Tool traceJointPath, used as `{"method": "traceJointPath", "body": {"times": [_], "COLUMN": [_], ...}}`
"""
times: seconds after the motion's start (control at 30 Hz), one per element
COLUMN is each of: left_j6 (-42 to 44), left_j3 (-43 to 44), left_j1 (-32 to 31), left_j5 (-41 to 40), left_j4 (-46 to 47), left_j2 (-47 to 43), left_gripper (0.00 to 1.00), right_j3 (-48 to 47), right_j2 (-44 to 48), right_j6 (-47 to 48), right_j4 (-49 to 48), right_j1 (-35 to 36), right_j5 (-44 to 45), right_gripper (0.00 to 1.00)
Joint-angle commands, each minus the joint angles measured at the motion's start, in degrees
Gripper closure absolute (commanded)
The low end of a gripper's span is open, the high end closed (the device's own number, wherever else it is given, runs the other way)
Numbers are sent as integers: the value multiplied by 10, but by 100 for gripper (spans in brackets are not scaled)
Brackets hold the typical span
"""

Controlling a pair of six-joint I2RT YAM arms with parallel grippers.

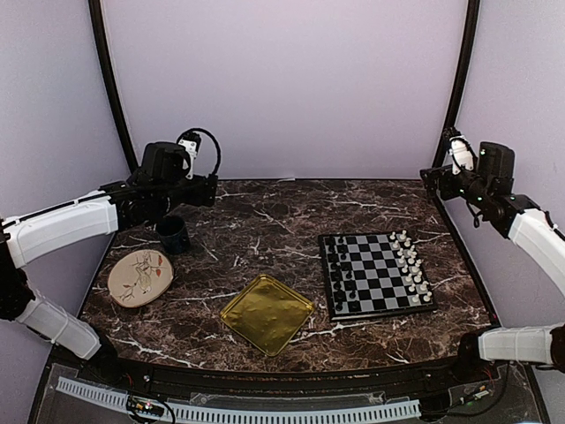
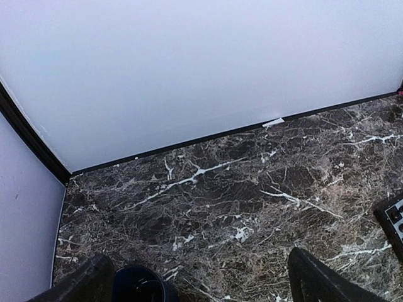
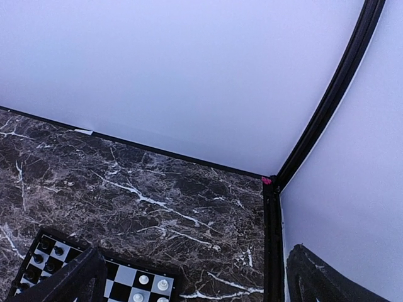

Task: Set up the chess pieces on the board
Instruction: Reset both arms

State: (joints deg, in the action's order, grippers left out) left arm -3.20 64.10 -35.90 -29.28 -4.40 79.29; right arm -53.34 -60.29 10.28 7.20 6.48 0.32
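We see one board (image 1: 378,274) on the right half of the bench (image 1: 265,221). Black pieces (image 1: 342,274) fill two files at its left, white pieces (image 1: 410,263) two at its right, too small to count. One gold tray (image 1: 265,314), one floral plate (image 1: 139,276) and one dark cup (image 1: 173,234) lie apart. The left tool (image 2: 201,280) and right tool (image 3: 195,274) hang raised, fingers spread wide, empty.

Glossy veined marble table (image 1: 265,212), shiny gold metal tray (image 1: 266,314), smooth board (image 1: 378,274).
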Motion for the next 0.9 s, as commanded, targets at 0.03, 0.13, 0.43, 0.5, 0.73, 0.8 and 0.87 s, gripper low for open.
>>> {"method": "traceJointPath", "body": {"times": [0.03,0.13,0.43,0.5,0.73,0.8,0.87], "left_j6": [12,17,36,35,39,33,27], "left_j3": [-27,-29,-42,-59,-83,-74,-58], "left_j1": [1,1,1,1,1,1,1], "left_j5": [-32,-29,16,35,44,18,3], "left_j4": [59,60,70,90,110,100,82], "left_j2": [-38,-38,-28,-37,-65,-65,-67], "left_gripper": [1,1,1,1,1,1,1], "right_j3": [15,25,28,24,11,9,-9], "right_j2": [13,14,-6,-10,-19,-21,-22], "right_j6": [-6,-98,-111,-111,-117,-135,-143], "right_j4": [-37,-39,-47,-46,-41,-42,-27], "right_j1": [-25,-41,-66,-68,-79,-81,-82], "right_j5": [10,-49,-85,-85,-92,-84,-77], "right_gripper": [0,0,0,0,0,0,0]}}
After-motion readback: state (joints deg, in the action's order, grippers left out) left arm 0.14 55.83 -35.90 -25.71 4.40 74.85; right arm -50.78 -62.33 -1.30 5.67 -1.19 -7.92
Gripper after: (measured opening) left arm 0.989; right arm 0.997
